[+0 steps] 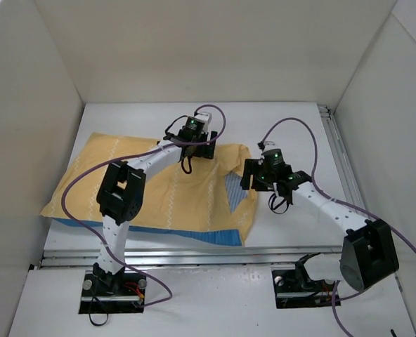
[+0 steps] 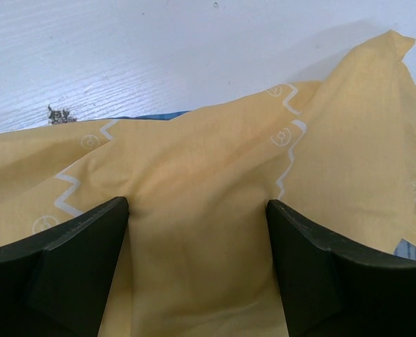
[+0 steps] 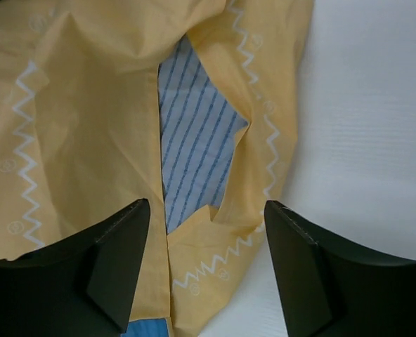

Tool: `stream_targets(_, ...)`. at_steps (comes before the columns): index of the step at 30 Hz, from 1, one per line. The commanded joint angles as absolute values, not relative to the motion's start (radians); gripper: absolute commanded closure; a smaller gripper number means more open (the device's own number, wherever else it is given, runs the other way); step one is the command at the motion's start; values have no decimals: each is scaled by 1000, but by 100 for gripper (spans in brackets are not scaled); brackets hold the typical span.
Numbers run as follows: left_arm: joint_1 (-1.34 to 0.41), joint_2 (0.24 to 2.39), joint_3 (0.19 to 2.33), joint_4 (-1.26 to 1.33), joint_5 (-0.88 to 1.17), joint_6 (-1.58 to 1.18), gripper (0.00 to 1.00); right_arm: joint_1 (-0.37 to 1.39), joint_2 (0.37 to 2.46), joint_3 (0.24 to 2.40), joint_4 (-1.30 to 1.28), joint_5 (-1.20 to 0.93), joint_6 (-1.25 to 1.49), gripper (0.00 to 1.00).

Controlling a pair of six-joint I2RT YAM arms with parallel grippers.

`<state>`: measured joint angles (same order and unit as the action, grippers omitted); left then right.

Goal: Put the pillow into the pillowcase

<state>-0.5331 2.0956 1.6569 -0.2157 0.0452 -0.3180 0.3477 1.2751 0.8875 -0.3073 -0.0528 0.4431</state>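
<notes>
Left claw (image 2: pixel 196 210) has its two black fingers spread wide apart, tips down at the pillowcase (image 1: pixel 173 189) near its far edge, with a ridge of the yellow cloth rising between them; whether the tips press into the cloth I cannot tell. Over at the pillowcase's right end the right claw (image 3: pixel 206 210) is likewise parted, gripping nothing, its fingers poised either side of a slit where two yellow flaps pull away from each other. Inside that slit lies a striped cloth (image 3: pixel 194 140), white with thin blue lines, and I cannot say whether it is the pillow or a lining. The pillowcase itself is spread flat on the white table (image 1: pixel 292 133), plain yellow side up, printed with faint white zigzags and small round marks, rumpled and creased round both claws. A blue band (image 1: pixel 159 230) peeps out along its near edge, under the yellow. From the left wrist view, its far right corner stands up a little off the table, and just beyond its far edge a small dark speck (image 2: pixel 59 114) sits on the bare white surface.
</notes>
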Motion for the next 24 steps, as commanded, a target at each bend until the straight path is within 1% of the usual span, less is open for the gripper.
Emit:
stream_targets(1,-548,1968,1692,-295,12,-267,25,411,1318,884,-265,-3,459,34)
stream_targets(2,-548,1956,1692,-298,12,-264,24,432,1331,884,-258,32,462,33)
stream_targets(5,-558,1918,1684,-301,20,-255,24,452,1399,893,-252,70,462,39)
stream_targets(8,-568,1882,1675,-302,26,-242,24,453,1471,905,-244,78,456,48)
stream_targets(9,-568,1876,1672,-302,29,-241,24,448,1503,910,-241,78,453,53)
stream_targets(11,-577,1858,1666,-305,35,-238,24,448,1526,914,-232,75,449,60)
stream_targets(12,-577,1853,1666,-308,38,-239,24,452,1545,919,-230,77,445,67)
stream_targets(13,-577,1842,1664,-311,44,-239,24,449,1554,922,-226,77,446,70)
stream_targets(14,-577,1836,1664,-313,60,-241,24,449,1565,926,-225,81,443,85)
stream_targets(15,-577,1824,1664,-314,72,-241,24,449,1568,927,-227,87,443,94)
stream_targets(16,-589,1819,1663,-313,86,-242,24,445,1565,925,-226,89,446,100)
stream_targets(19,-630,1809,1661,-318,133,-227,24,428,1510,904,-229,91,457,100)
stream_targets(22,-688,1815,1660,-339,161,-213,24,402,1395,861,-241,106,480,100)
stream_targets(24,-712,1824,1652,-339,186,-221,24,376,1277,821,-244,110,489,100)
